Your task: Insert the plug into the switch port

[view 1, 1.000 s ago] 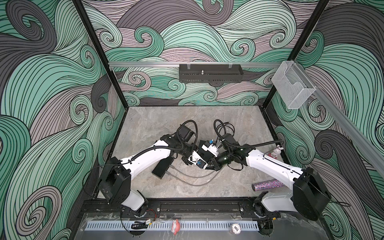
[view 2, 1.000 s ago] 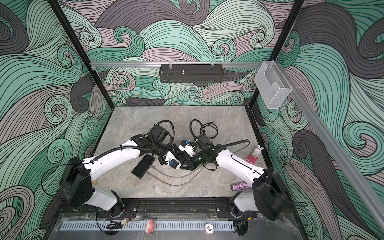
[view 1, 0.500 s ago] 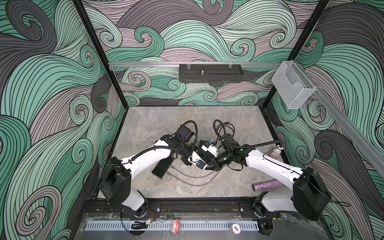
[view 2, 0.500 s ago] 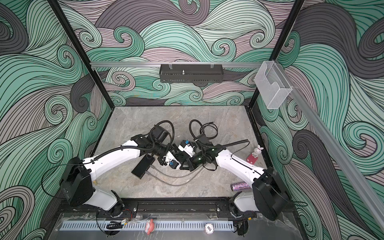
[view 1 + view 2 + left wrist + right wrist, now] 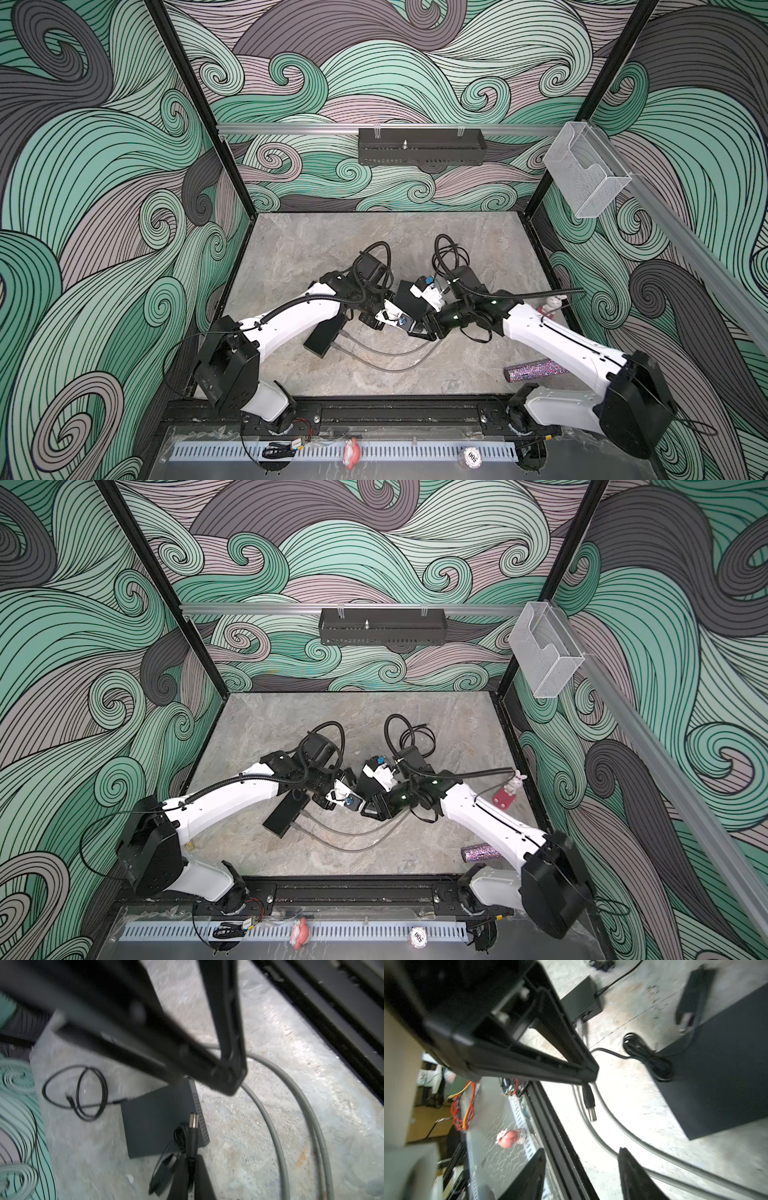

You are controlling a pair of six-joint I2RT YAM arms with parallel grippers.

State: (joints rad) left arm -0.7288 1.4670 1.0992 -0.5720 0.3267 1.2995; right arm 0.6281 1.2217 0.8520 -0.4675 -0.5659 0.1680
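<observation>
Handover's done. The right tool (image 5: 582,1150) has just sprung wide with nothing between its fingers, and the left tool (image 5: 190,1160) has clamped down on the plug (image 5: 192,1136). So the plug now hangs in the left's grip alone, off the tabletop (image 5: 316,249), with its metal tip poking out past the fingertips, mid-scene where the two arms meet.

A black box (image 5: 158,1126) lies close by. The switch (image 5: 581,1001), as I read it, is the smaller box with ports showing, and in a top view the switch (image 5: 325,337) sits apart, under the left forearm. Which of the two takes this plug I can't say for sure.

What it means: the left arm owns the insertion from here. I'd call the regrip finished and the carry not begun. The right should back off first, since its fingers are near the tip, and the bundled lead (image 5: 648,1057) could snag on the way.
</observation>
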